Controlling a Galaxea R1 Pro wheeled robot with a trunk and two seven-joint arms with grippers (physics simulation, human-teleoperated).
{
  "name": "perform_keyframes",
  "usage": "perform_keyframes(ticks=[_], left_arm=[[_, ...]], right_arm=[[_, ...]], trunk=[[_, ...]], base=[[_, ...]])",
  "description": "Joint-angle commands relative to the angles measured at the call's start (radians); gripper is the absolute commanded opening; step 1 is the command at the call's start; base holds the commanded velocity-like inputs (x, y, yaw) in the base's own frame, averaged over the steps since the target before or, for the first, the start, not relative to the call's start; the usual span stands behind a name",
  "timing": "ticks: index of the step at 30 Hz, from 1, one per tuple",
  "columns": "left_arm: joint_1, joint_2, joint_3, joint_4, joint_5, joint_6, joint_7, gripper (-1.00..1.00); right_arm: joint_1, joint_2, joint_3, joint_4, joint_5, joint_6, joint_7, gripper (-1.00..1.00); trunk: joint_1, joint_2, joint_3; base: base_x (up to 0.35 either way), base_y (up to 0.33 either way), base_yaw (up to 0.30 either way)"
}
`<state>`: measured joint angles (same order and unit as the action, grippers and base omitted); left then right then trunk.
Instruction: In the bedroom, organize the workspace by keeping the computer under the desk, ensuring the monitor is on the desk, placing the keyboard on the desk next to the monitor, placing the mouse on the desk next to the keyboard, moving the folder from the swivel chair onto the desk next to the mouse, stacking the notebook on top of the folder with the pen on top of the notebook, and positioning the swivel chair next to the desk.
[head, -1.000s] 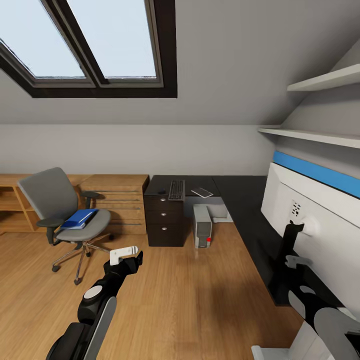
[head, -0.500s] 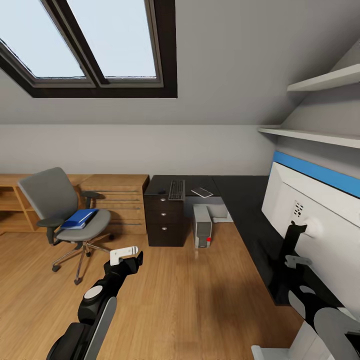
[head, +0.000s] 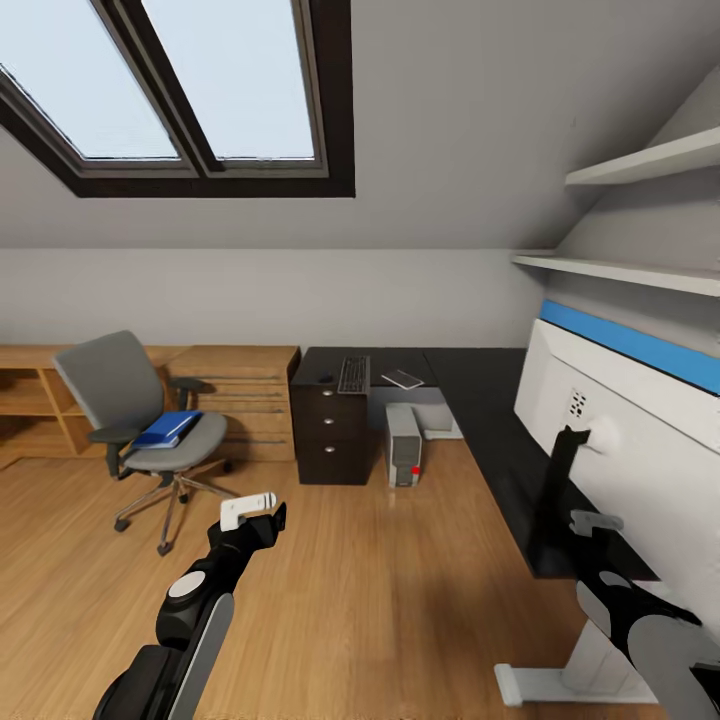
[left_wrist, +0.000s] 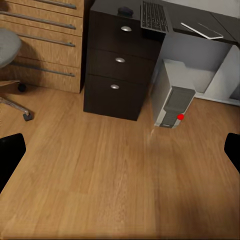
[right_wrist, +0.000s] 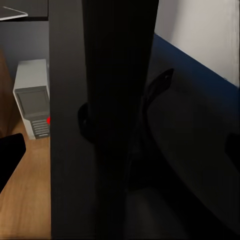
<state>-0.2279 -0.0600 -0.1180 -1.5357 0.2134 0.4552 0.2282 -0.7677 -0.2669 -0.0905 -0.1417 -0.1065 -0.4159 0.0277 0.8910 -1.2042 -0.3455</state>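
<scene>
Folder (head: 165, 429) sits on the swivel chair (head: 130, 400), keyboard (head: 353, 374) on the desk (head: 480, 400); my left claw (head: 262, 512) hangs released, the right I cannot tell.

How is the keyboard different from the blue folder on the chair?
The keyboard is dark with rows of keys, while the blue folder is plain bright blue. The keyboard lies on the black desk above the drawer unit; the folder rests on the swivel chair seat, away from the desk. Both are flat, rectangular and lying down.
</scene>
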Motion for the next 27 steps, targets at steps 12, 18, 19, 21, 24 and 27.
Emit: perform_keyframes(ticks=[12,18,19,21,24,27], left_arm=[[-0.001,0.0,-0.002,0.002,0.011,0.003,0.009,1.0],[-0.001,0.0,-0.002,0.008,0.012,0.002,0.011,1.0],[-0.001,0.0,-0.002,0.008,0.012,0.001,0.011,1.0],[-0.001,-0.001,-0.003,0.01,0.012,0.001,0.011,1.0],[-0.001,-0.001,-0.003,0.013,0.012,0.001,0.011,1.0],[-0.001,-0.001,-0.003,0.015,0.012,0.0,0.011,1.0]], right_arm=[[-0.001,0.0,-0.003,-0.001,-0.008,-0.007,0.002,1.0],[0.001,0.002,-0.006,-0.029,-0.016,-0.134,0.001,1.0],[0.002,0.003,-0.006,-0.032,-0.016,-0.138,0.001,1.0],[0.004,0.016,-0.006,-0.053,-0.016,-0.15,0.001,1.0],[0.016,0.035,-0.006,-0.09,-0.013,-0.156,0.0,1.0],[0.037,0.044,-0.006,-0.126,-0.011,-0.158,-0.002,1.0]], trunk=[[0.0,-0.001,-0.001],[0.0,-0.001,-0.001],[0.0,-0.001,-0.001],[0.0,-0.001,-0.001],[0.0,-0.001,-0.001],[0.0,-0.001,-0.001]], base=[[-0.187,-0.126,0.0],[-0.111,-0.109,0.0],[-0.015,-0.015,0.0],[-0.008,-0.008,0.0],[-0.003,-0.003,0.0],[-0.002,-0.002,0.0]])
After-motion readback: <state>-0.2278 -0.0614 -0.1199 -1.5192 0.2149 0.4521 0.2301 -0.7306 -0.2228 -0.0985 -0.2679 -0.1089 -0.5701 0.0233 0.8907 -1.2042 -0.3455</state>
